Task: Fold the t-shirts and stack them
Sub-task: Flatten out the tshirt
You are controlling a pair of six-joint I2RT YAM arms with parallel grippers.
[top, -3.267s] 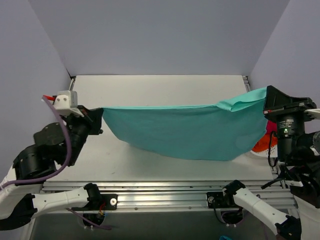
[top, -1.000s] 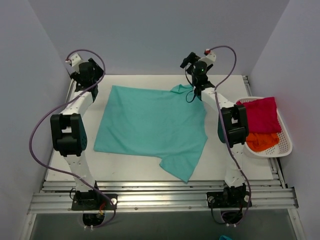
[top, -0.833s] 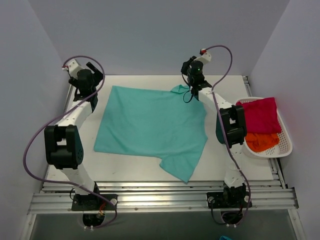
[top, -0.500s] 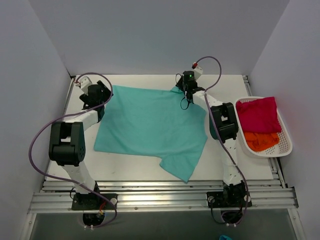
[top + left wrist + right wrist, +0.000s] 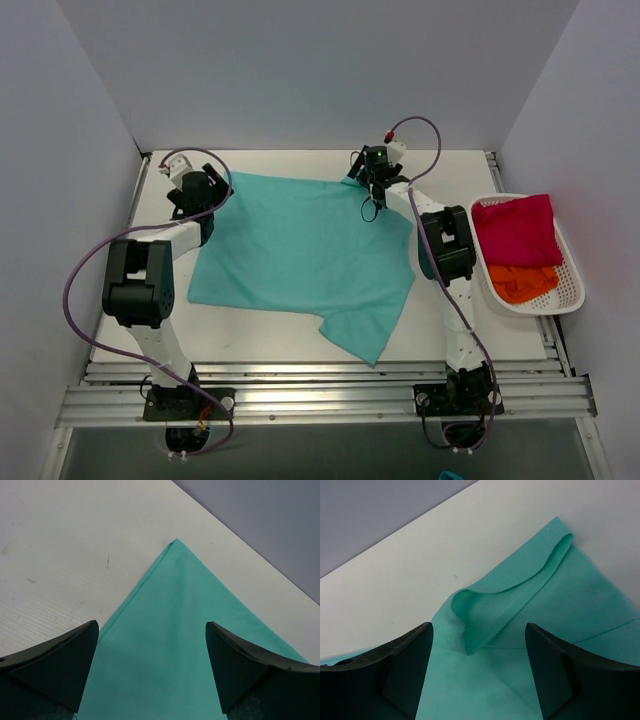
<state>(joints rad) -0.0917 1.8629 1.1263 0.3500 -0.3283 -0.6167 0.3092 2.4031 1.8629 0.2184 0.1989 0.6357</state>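
One teal t-shirt (image 5: pixel 300 250): spread out pretty much flat across the middle of the table (image 5: pixel 290 165), plain solid colour, soft-looking cotton
Far-left corner: lying flat in a clean sharp point, edges straight, fabric smooth, right below the left gripper
Far-right corner: messier, hemmed edge rolled over on itself into a soft loop, stitching visible along it in the right wrist view
Near edge: uneven, one flap poking out toward the near right, a few light wrinkles around it
Left gripper (image 5: pixel 151 630): fingers spread wide, gripping nothing, parked over that pointed corner; touching the cloth or not, can't tell
Right gripper (image 5: pixel 478 630): fingers splayed too, nothing pinched, rolled fold sitting in the gap between them
Crimson-pink t-shirt (image 5: pixel 520 228): crumpled in the far part of the white mesh basket (image 5: pixel 572 290), off at the right edge of the table, well apart from the teal one
Orange t-shirt (image 5: pixel 520 282): same basket, nearer side, bunched up against the pink one
Folding: not done yet, teal one fully opened out
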